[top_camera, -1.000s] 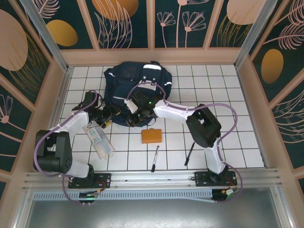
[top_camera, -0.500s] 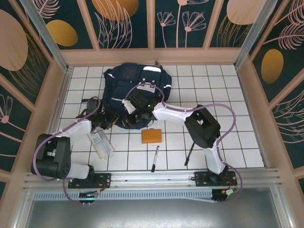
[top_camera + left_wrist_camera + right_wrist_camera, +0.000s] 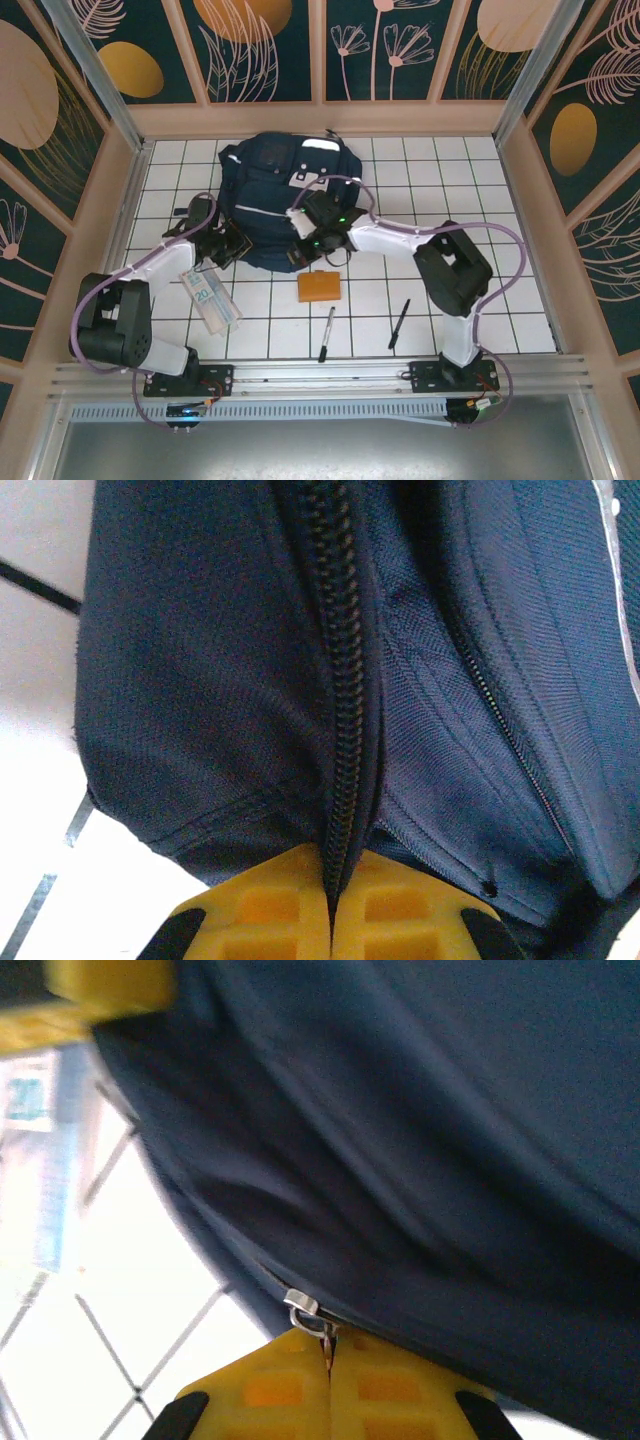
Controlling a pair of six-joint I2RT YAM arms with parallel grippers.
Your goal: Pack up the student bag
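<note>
**Both claws pinched shut on the near edge of the student bag**

Nearest the arm bases, a black pen (image 3: 327,333) and a second pen (image 3: 399,323) lie on the white tiled table (image 3: 500,300), well short of the right claw on its near side. An orange block (image 3: 319,287) lies closer in, just on the near side of that claw. A pale blue packet marked 20 (image 3: 207,297) lies just on the near side of the left claw.

The left claw (image 3: 240,248) meets the bag's lower left edge. In the left wrist view its (image 3: 332,880) yellow pads (image 3: 265,915) are pressed together, with the bag's zipper track (image 3: 345,680) running down between them, so it pinches the fabric at the zip.

The right claw (image 3: 300,256) is near the left one, on its right, at the bag's near edge. Its (image 3: 328,1352) yellow pads (image 3: 270,1385) are likewise pressed together. They nip the tab of a silver zipper pull (image 3: 301,1309), whose ring sits just beyond the pad tips.

Beyond both claws the student bag (image 3: 285,185) lies flat on the tiles, navy with white stripes, reaching away toward the back wall.
</note>
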